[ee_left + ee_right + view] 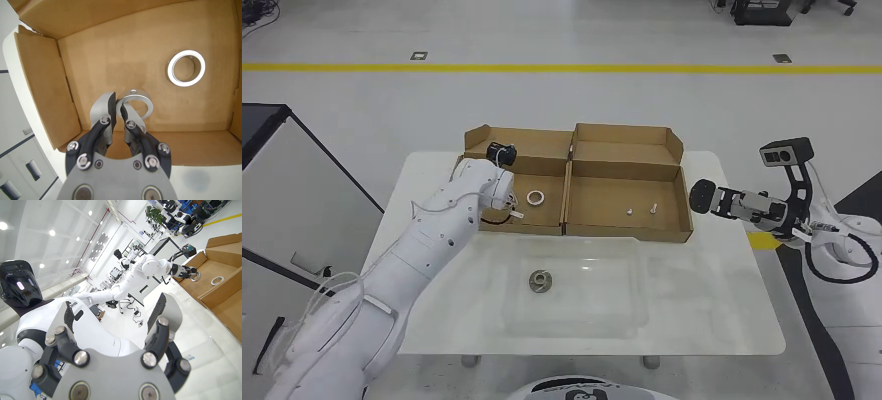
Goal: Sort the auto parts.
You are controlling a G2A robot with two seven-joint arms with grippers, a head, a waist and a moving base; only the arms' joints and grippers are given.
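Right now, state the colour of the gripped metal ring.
Shiny silver metal ring, clearest in left wrist view.

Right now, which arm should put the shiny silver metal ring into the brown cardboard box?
Left. The left gripper is shut on the silver metal ring over the brown cardboard box, where another ring lies. The right gripper is open, empty and farther off.
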